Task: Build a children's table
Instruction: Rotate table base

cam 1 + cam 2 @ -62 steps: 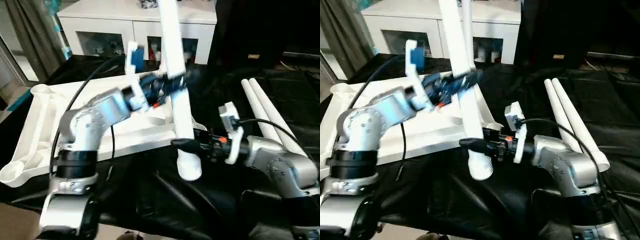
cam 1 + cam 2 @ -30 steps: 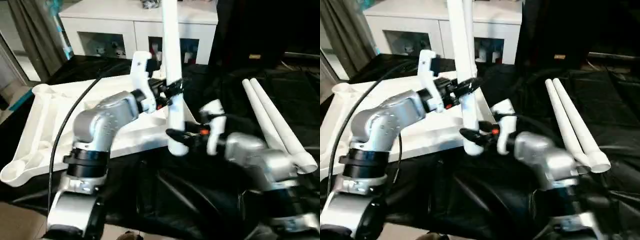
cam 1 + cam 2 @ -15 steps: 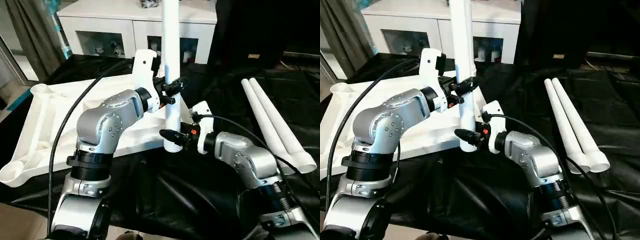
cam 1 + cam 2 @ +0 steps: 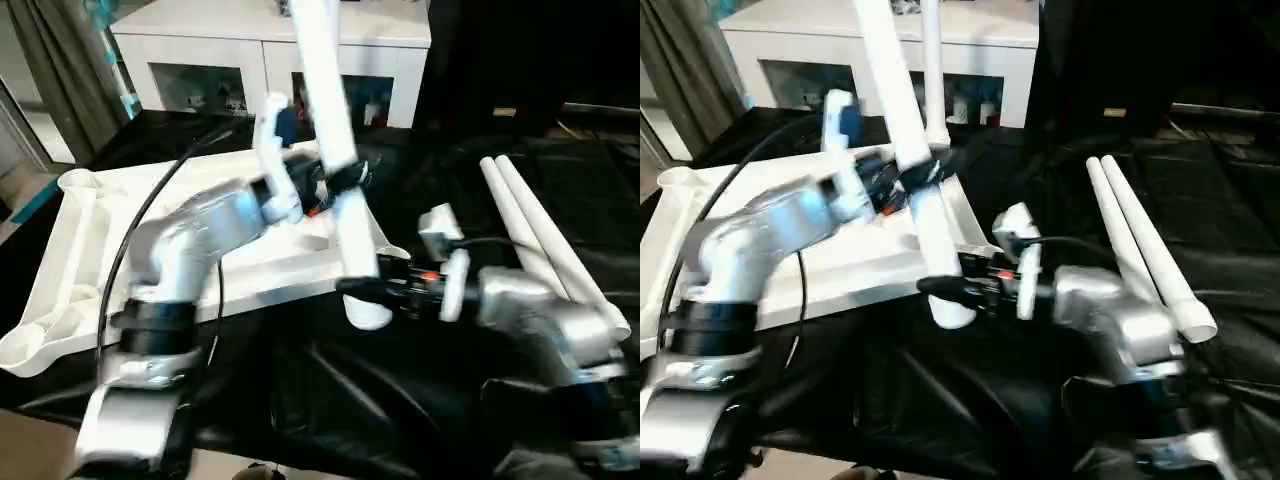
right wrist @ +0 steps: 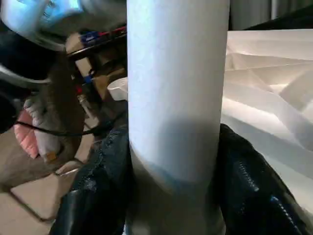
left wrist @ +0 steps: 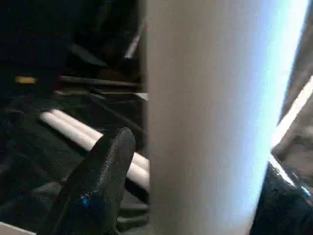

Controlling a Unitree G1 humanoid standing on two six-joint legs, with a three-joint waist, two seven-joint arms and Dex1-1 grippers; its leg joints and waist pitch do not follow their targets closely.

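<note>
A white tubular leg [image 4: 325, 80] leans with its top toward the left and its flared end [image 4: 366, 312] low, just off the near right corner of the tabletop [image 4: 80, 230]. The tabletop lies underside up on the left. My left gripper [image 4: 345, 182] straddles the leg at mid-height. In the left wrist view a dark gap separates one finger [image 6: 100, 181] from the leg [image 6: 210, 117], so it stands open. My right gripper [image 4: 362, 290] is shut on the leg just above the flare, both fingers [image 5: 95, 196] pressed against the leg [image 5: 176, 88].
Two more white legs [image 4: 545, 245] lie side by side on the black cloth [image 4: 400, 400] at the right. A white cabinet [image 4: 250, 40] with glass-fronted shelves stands behind the tabletop. A corner socket [image 4: 80, 182] rises at the tabletop's far left.
The leg has gone from upright to tilted, top leaning left and flared end swung right. My left gripper's fingers have spread off it. My right arm has drawn back to the right.
</note>
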